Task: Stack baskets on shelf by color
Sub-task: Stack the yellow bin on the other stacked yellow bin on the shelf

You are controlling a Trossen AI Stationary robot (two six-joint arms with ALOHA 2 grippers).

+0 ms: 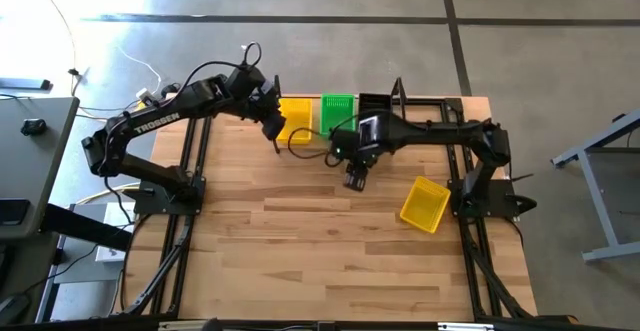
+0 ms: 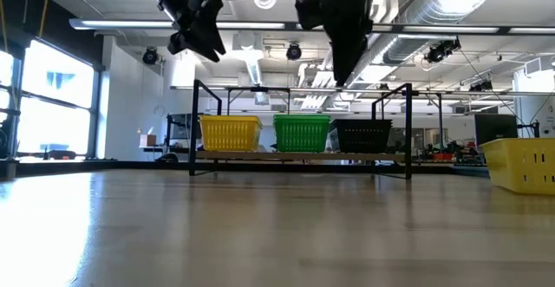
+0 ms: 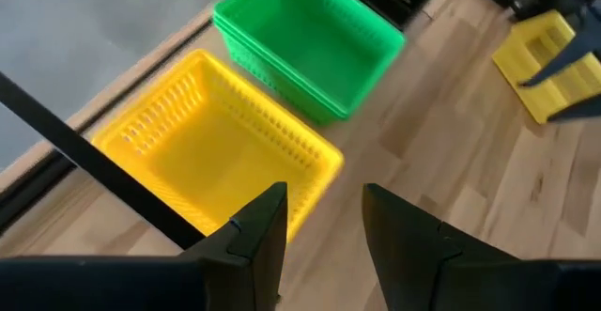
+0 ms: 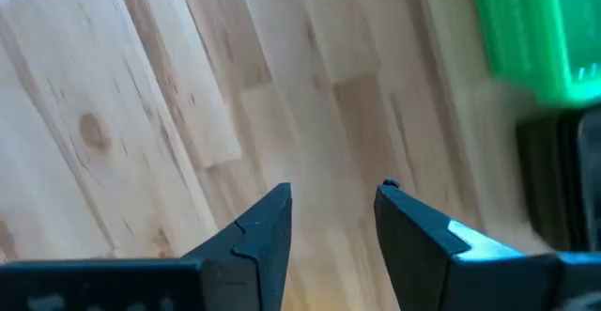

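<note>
High view: both grippers hang open and empty above the table.

Left gripper (image 3: 324, 226) has its jaws parted with nothing between them, above the yellow basket stack (image 1: 294, 118) on the shelf (image 2: 299, 156). Right gripper (image 4: 333, 219) also has its jaws apart over bare table (image 1: 300, 251), holding nothing. On the shelf stand yellow, green basket stack (image 1: 338, 111) and black basket stack (image 2: 362, 135) in a row. One loose yellow basket (image 1: 425, 204) lies tilted and empty near the right arm's base.
</note>
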